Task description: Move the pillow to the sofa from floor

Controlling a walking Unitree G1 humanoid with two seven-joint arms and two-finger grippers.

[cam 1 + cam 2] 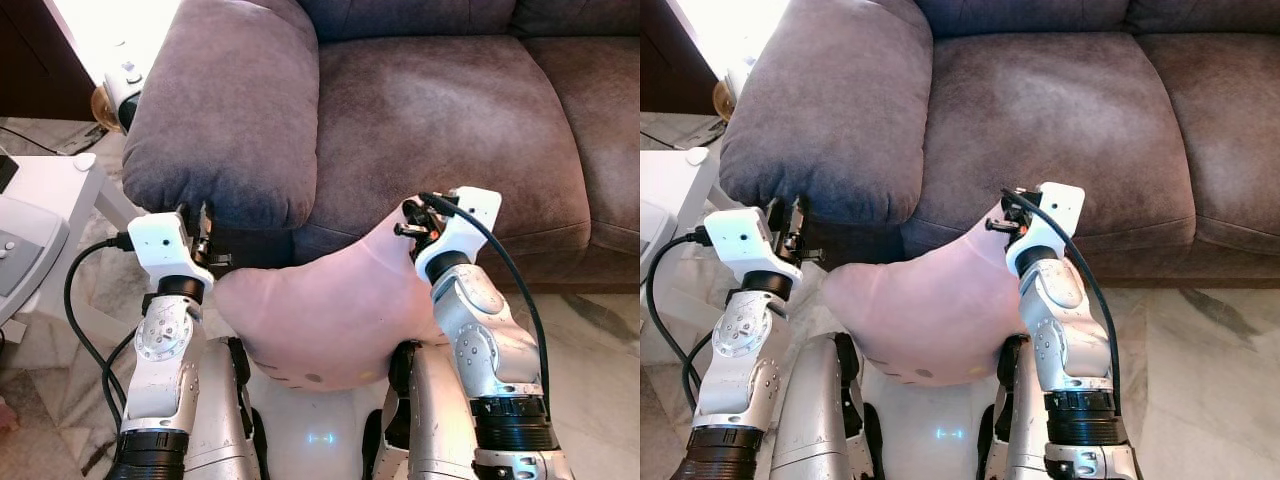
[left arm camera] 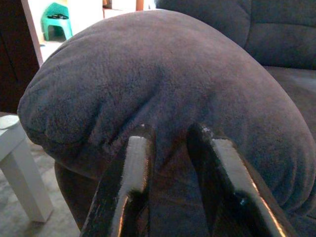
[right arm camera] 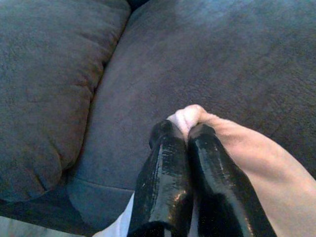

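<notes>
A soft pink pillow (image 1: 330, 310) hangs lifted in front of my body, between my two arms, just before the front edge of the brown sofa (image 1: 440, 120). My right gripper (image 3: 186, 131) is shut on the pillow's upper right corner, and a pinch of pink fabric shows at its fingertips above the seat cushion. My left gripper (image 2: 170, 143) stands open at the pillow's left edge. It points at the front of the sofa's padded armrest (image 1: 230, 100), with nothing between its fingers.
A white side table (image 1: 50, 190) with cables stands at the left, close to the armrest. Marble floor (image 1: 600, 340) runs along the sofa's front. A teal stool (image 2: 57, 19) stands far behind the armrest.
</notes>
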